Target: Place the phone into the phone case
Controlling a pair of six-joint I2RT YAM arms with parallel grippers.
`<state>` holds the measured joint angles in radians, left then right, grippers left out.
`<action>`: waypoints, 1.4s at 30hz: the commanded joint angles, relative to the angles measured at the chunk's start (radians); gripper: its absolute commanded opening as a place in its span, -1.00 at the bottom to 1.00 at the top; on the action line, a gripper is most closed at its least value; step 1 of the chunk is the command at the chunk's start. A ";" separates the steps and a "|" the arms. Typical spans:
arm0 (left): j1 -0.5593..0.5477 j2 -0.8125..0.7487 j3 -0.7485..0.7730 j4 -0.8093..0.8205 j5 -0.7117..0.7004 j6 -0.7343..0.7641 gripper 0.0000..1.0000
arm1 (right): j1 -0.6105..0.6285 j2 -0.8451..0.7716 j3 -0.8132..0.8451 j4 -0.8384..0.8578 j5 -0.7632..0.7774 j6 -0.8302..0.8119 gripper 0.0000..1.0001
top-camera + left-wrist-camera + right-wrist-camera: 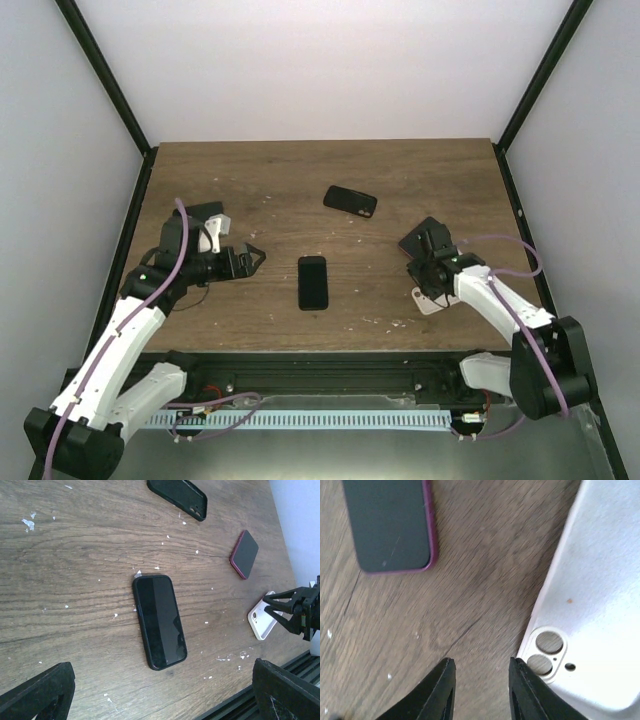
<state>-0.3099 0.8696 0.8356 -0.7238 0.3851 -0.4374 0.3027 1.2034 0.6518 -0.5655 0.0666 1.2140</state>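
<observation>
A black phone [312, 283] lies flat, screen up, at the table's middle; it also shows in the left wrist view [159, 621]. A black phone case [350, 201] lies behind it, also in the left wrist view [177, 495]. A maroon-edged phone [420, 235] and a white case [432, 302] with camera holes lie at the right. My left gripper [257, 258] is open and empty, left of the black phone [162, 700]. My right gripper [422, 272] is closing and empty, low over bare wood [481, 680] between the maroon phone [390, 525] and the white case [590, 595].
The wooden table [250, 170] is flecked with white specks. A black frame rail [300, 360] runs along the near edge. White walls and black posts close in the left, right and back sides.
</observation>
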 commanded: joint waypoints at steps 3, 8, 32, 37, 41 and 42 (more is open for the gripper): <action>0.004 -0.013 -0.006 0.003 -0.012 0.019 0.96 | -0.075 0.046 0.009 -0.009 0.045 -0.008 -0.42; 0.003 -0.021 -0.008 0.001 -0.019 0.017 0.96 | -0.097 0.089 0.035 -0.035 0.076 0.009 -0.54; 0.004 -0.031 -0.009 0.004 -0.033 0.016 0.96 | -0.126 0.212 0.068 0.025 0.075 -0.039 -0.98; 0.005 -0.026 -0.008 0.004 -0.032 0.016 0.96 | -0.128 0.188 0.078 0.008 0.051 -0.087 -0.99; 0.004 -0.026 -0.007 0.002 -0.036 0.017 0.96 | -0.126 0.135 0.084 0.039 -0.016 -0.165 -0.99; 0.005 -0.026 -0.006 0.001 -0.037 0.017 0.97 | -0.125 0.121 0.081 0.061 -0.047 -0.193 -0.99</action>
<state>-0.3080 0.8467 0.8337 -0.7265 0.3592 -0.4362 0.1856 1.3872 0.6930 -0.5472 0.0868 1.1149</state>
